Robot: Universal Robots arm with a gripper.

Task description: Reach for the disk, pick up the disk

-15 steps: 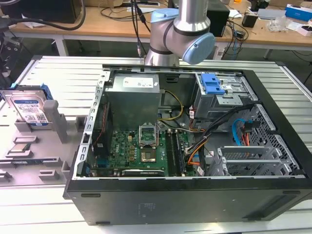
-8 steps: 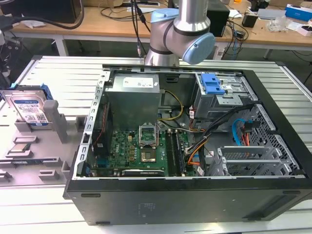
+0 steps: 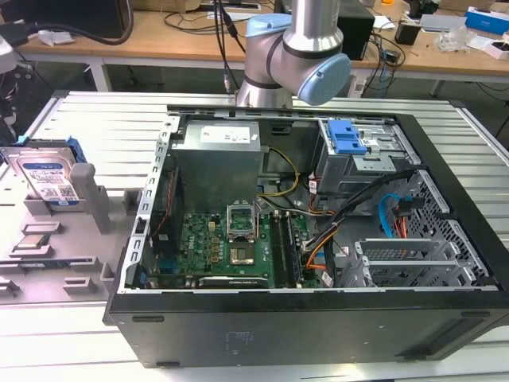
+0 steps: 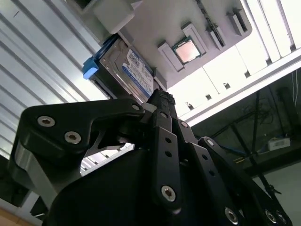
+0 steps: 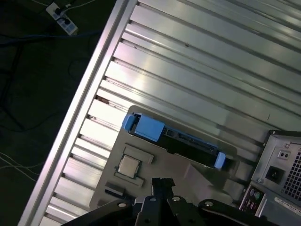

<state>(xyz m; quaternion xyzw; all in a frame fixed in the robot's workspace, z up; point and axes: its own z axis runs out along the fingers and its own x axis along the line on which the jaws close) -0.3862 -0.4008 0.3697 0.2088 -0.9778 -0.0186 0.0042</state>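
The disk, a flat rectangular silver hard drive with a blue-and-white label and a blue plastic bracket along its sides, is standing on edge in a slot of the grey plastic fixture plate, over at the exterior view's left, label facing that camera. The first wrist view catches the drive edge-on, so you mostly get the dark edge with a blue bracket end at either side, while in the second wrist view the label side shows. Near it on the same plate, a small square silver processor chip lies flat in its own pocket. The black end effector hangs over the plate near the chip and the drive, not touching either as far as I can see. Its fingertips look pressed together, so closed, with nothing in them. The second wrist view looks along the black linkage out to the tip, drive and chip beyond it. The plate sits on a ribbed silver metal counter, just beside a big black open computer case with its green board, cables and drive cages on show. Behind the case stands the silver-and-blue robot arm.
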